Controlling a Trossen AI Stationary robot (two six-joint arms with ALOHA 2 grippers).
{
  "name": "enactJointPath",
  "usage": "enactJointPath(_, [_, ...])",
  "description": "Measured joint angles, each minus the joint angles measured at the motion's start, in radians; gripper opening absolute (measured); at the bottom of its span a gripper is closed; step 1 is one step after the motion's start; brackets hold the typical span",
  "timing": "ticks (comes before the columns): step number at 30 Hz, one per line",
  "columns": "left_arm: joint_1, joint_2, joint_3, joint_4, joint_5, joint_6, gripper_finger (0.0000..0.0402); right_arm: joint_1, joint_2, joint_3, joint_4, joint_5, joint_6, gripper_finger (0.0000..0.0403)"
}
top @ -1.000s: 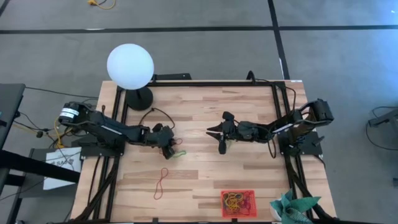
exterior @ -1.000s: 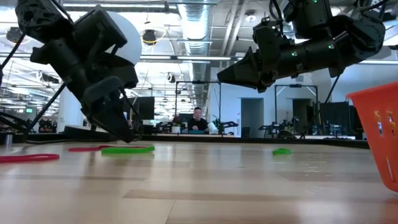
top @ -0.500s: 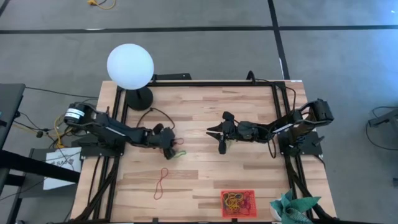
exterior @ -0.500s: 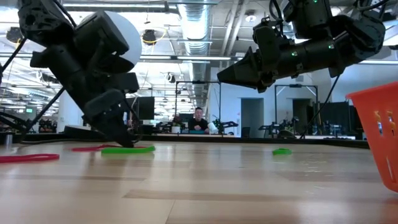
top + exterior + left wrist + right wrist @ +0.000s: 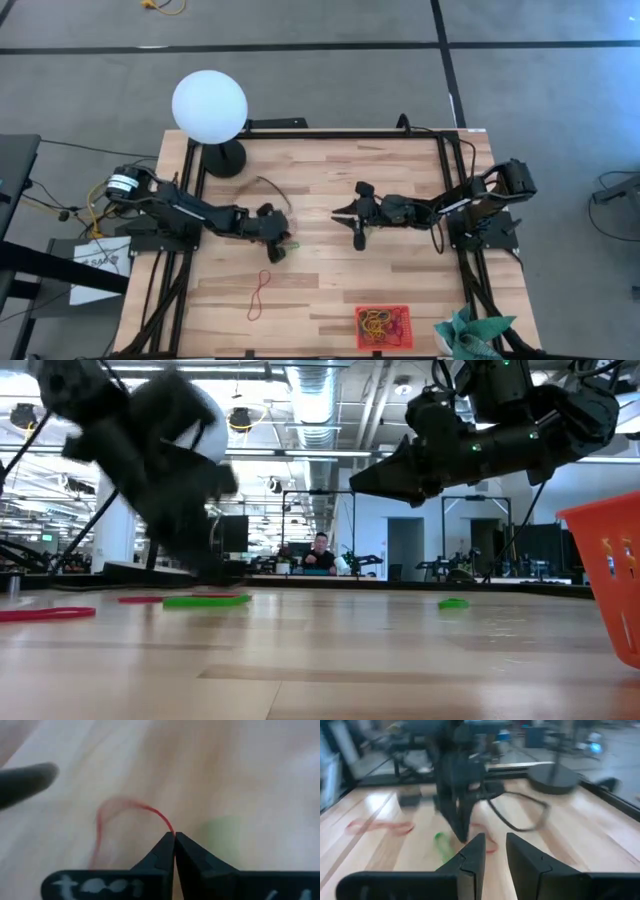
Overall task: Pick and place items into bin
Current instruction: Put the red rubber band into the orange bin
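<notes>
Left tool (image 5: 174,836), fingers pressed together on a thin red band (image 5: 150,811) at the bench (image 5: 330,290). Right tool (image 5: 492,847) hovers mid-bench, slightly parted, empty. No legible writing.

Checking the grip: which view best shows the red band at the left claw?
Left wrist view: the red band runs into the shut left claw. High view hides it under the claw; low view blurs there.
</notes>
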Motion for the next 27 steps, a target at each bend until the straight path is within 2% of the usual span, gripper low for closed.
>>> enactJointPath(2, [-0.009, -0.022, 0.050, 0.028, 0.036, 0.059, 0.0001, 0.009, 0.000, 0.000, -0.008, -0.058, -0.071, 0.0071])
enactJointPath(7, [-0.025, -0.021, 0.162, -0.013, 0.046, 0.158, 0.0000, 0.057, 0.000, 0.031, -0.031, -0.066, -0.155, 0.0073])
enactJointPath(12, [-0.024, -0.023, 0.242, -0.106, 0.019, 0.200, 0.0000, 0.109, 0.000, 0.153, -0.261, -0.045, -0.198, 0.0093])
enactJointPath(17, [-0.026, -0.024, 0.260, -0.123, 0.019, 0.208, 0.0000, 0.133, 0.000, 0.244, -0.446, 0.053, -0.210, 0.0125])
enactJointPath(22, [-0.026, -0.024, 0.260, -0.120, 0.021, 0.213, 0.0000, 0.133, 0.004, 0.251, -0.457, 0.050, -0.210, 0.0157])
enactJointPath(27, [-0.026, -0.024, 0.260, -0.102, 0.020, 0.236, 0.0000, 0.123, 0.115, 0.279, -0.405, 0.048, -0.254, 0.0186])
